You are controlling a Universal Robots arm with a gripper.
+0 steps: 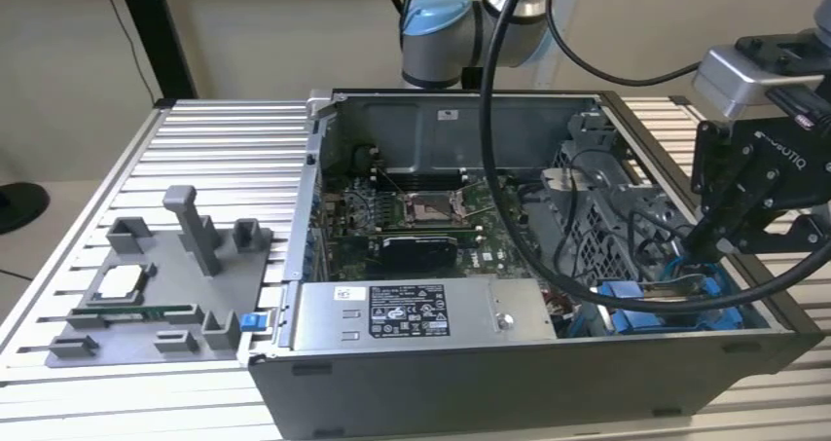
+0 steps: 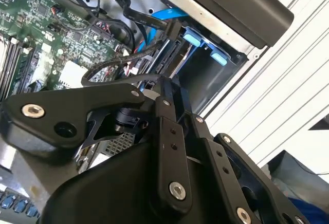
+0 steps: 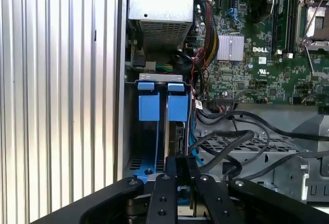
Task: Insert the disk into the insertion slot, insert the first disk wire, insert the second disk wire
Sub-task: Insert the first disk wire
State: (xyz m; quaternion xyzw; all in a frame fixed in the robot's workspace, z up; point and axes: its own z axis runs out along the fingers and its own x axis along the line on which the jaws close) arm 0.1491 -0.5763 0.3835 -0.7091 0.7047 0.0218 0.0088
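The insertion slot (image 1: 649, 300) is the bay with bright blue tabs in the near corner of the open computer case, on the exterior view's right. In the first wrist view the disk (image 3: 174, 131) stands edge-on inside the slot (image 3: 154, 106), below the two blue tabs. My gripper (image 1: 705, 251) reaches down into the case just above this bay. Its fingers are pressed together (image 3: 177, 163) at the disk's rear edge, and whether anything is pinched between them is hidden. Black wires (image 3: 226, 142) and a thin blue wire (image 3: 192, 142) loop beside the fingertips (image 2: 163, 88).
A grey power-supply box (image 1: 389, 314) fills the case's near side, with the green motherboard (image 1: 415, 217) behind it. A grey fixture plate (image 1: 156, 285) with small parts lies on the slatted table (image 1: 221, 139) at the exterior view's left. The arm's thick black cable (image 1: 487, 120) hangs over the case.
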